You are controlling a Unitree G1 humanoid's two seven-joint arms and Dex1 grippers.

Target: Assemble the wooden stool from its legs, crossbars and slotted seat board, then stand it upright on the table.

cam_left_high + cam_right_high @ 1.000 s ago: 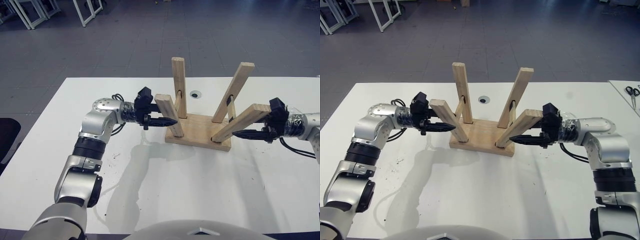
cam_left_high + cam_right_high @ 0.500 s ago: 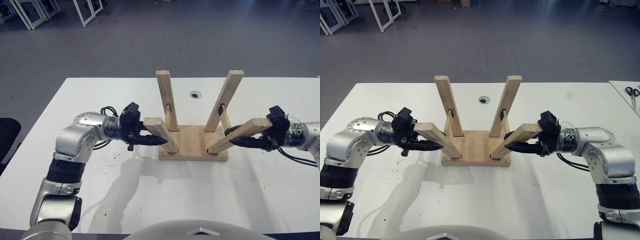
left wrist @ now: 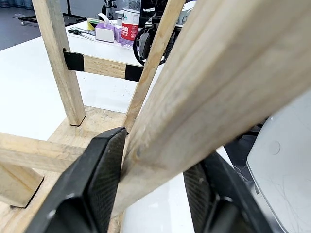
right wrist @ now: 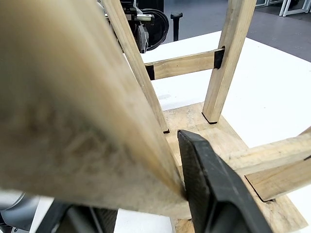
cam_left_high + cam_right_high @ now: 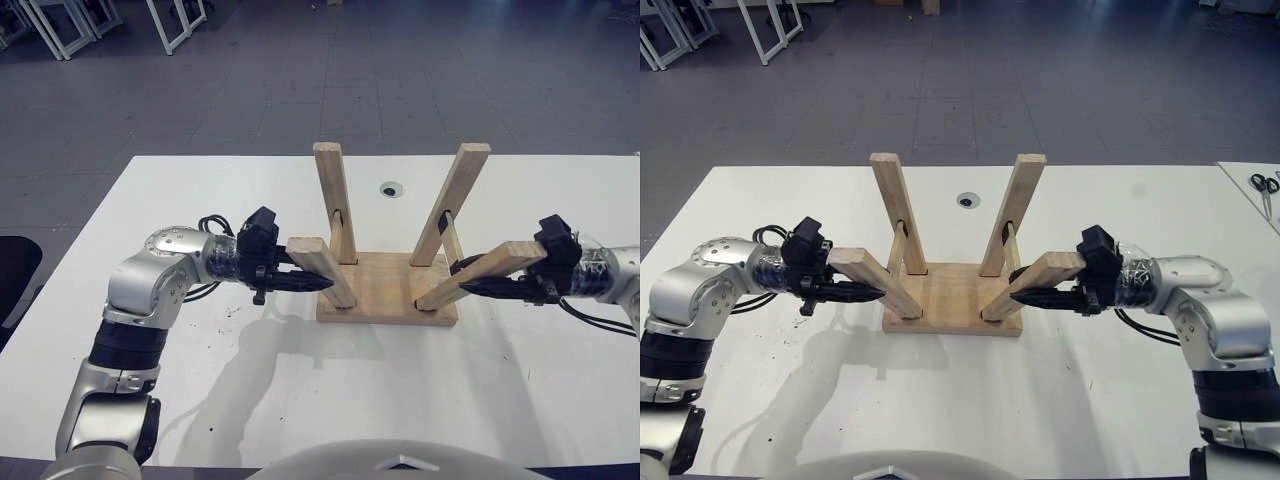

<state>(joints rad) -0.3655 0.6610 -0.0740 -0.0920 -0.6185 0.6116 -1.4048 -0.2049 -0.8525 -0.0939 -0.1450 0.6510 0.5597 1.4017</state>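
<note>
Stool [image 5: 385, 292] built, inverted on tabletop [image 5: 200, 400]. Left jaws pinch left leg [image 5: 322, 268], right jaws right leg [image 5: 482, 272]; I reckon flip's next.

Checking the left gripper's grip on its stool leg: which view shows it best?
The left wrist view: both fingers of the left gripper clamp the near left leg between them. The eye views show the gripper side-on, alongside the leg. The right wrist view shows it only far off.
</note>
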